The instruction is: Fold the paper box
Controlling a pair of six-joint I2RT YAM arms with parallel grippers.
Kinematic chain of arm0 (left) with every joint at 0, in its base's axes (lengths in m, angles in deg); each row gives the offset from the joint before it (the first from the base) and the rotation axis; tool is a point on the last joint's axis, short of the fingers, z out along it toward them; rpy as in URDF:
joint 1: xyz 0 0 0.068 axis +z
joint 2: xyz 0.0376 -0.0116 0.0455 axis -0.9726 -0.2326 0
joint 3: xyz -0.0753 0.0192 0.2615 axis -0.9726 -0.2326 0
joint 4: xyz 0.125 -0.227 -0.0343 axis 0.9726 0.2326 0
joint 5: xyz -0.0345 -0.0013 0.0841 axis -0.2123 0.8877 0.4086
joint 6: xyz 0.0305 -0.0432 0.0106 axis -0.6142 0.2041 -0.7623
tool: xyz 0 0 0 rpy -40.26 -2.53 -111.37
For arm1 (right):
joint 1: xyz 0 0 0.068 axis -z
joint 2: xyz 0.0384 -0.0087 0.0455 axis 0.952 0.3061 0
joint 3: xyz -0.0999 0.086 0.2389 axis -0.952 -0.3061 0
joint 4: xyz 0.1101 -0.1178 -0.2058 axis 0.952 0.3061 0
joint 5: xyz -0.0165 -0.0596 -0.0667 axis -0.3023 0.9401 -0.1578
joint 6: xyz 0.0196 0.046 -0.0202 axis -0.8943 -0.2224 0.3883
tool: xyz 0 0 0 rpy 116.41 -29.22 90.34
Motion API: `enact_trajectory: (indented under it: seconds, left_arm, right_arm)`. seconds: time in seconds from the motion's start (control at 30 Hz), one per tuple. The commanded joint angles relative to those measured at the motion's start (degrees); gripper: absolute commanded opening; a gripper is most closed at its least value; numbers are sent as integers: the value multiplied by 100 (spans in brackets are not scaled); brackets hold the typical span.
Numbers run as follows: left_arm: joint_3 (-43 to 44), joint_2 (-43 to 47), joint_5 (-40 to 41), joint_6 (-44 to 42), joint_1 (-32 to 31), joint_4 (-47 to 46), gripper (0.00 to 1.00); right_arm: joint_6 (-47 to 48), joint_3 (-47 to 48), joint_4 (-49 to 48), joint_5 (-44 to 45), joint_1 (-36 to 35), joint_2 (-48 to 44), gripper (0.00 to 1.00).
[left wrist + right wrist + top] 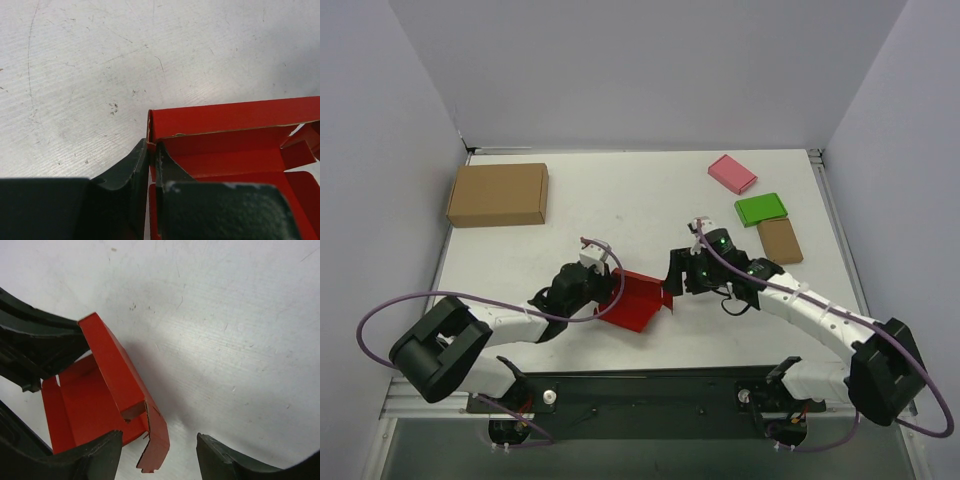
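On the white tabletop, far-left corner: big brown carton, lying flat, well apart from everything else. Left arm and right arm both reach in toward the near centre, meeting from either side.

Between them sits the paper box, bright red, half formed: base flat on the tabletop, side walls standing up, end flaps loose.

Far right, three small flat boxes in a rough line: brown flat box nearest, green flat box just behind it, pink flat box farthest back. None touches the red box.

Left hand is at the box's left end, fingers nearly together, clamped on one upright red wall, one finger inside the box and one outside.

Right hand is at the box's right end, fingers spread apart. A red end flap pokes into the gap, nothing gripped. Whether the flap touches a finger, I can't tell.
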Motion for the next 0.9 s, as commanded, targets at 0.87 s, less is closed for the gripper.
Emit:
enact_trajectory:
  seconds: [0.87]
  left_arm:
    - [-197, 440, -56, 59, -1, -55, 8]
  right_arm:
    - [-3, -1149, -2591, -1474, -43, 277, 39]
